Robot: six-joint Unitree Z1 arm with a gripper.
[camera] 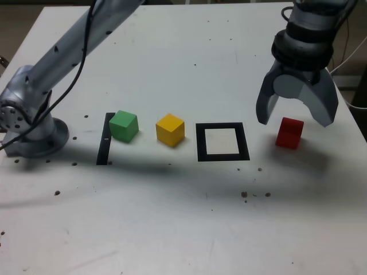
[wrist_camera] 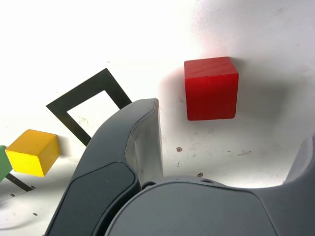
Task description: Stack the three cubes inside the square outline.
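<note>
The gripper (wrist_camera: 231, 142) fills the lower part of the wrist view, its jaws spread wide and holding nothing. The red cube (camera: 289, 133) sits on the table just under and between them. To grab it well, go straight down with one jaw on each flat side. The arm bends over, pointing down. The square outline (camera: 222, 141) waits beside it.

White desk (camera: 189, 51) fills nearly all of the exterior view, surface speckled with small dark marks, soft shadows across the near half. Light cables (camera: 356, 63) hang past the desk edge at 3 o'clock. Darker floor strip (camera: 17, 20) at 10 o'clock.
</note>
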